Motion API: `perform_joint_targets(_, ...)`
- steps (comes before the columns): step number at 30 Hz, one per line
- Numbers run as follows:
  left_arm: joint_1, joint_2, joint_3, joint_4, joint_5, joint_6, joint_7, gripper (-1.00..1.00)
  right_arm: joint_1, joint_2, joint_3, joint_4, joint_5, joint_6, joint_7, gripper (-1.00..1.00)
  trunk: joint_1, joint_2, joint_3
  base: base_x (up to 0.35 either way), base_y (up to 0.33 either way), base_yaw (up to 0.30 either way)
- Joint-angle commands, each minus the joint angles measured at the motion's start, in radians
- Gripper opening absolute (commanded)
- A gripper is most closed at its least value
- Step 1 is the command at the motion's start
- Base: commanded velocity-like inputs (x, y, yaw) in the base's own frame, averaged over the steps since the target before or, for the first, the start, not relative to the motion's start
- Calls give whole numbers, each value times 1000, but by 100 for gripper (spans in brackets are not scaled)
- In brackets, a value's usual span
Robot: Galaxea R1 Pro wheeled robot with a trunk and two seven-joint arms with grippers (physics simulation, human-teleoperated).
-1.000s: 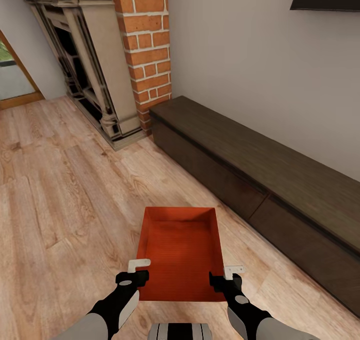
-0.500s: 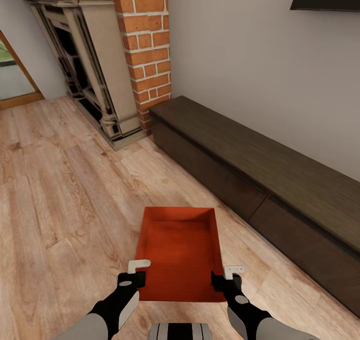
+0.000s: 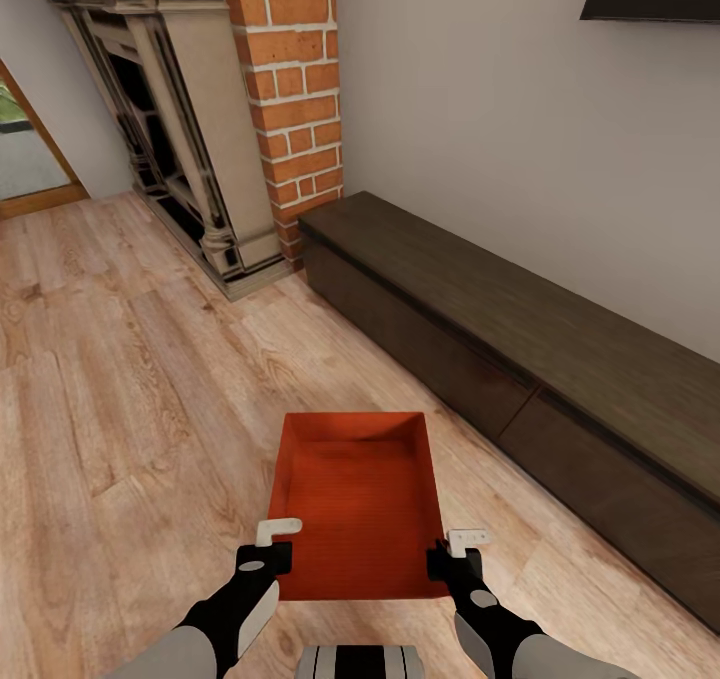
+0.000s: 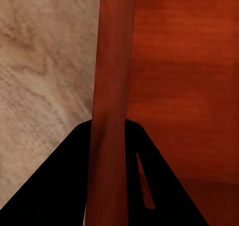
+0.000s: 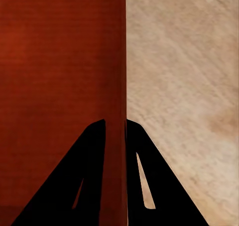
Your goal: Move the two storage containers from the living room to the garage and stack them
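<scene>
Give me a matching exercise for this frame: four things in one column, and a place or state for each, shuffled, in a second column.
Things:
1. orange-red rectangular storage container
2. long dark brown wooden low cabinet
3. red brick column
4. left gripper

Places or states:
A. stands along the pale wall, to the right of the container
B. fingers astride the container's left wall
C. held between both grippers over the light wood plank floor
D. rises beside the stone fireplace

Pairs: 1-C, 2-A, 3-D, 4-B
</scene>
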Motion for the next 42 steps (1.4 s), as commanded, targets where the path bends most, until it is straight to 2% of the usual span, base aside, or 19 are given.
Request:
perform_joint_targets(1, 0, 1, -6, -3, 1, 6, 9, -100, -1, 0, 13, 1, -11, -3, -4, -100, 0, 0, -1, 0, 0, 0)
perform_joint_targets(7, 0, 0, -6, -3, 1, 6, 9, -100, -1, 0, 13, 1, -10, -3, -4, -100, 0, 0, -1, 0, 0, 0)
perform_joint_targets(42, 0, 5, -6, -8, 2, 5, 8, -100, -1, 0, 13, 1, -12, -3, -4, -100, -134, 245, 109, 0, 0, 0)
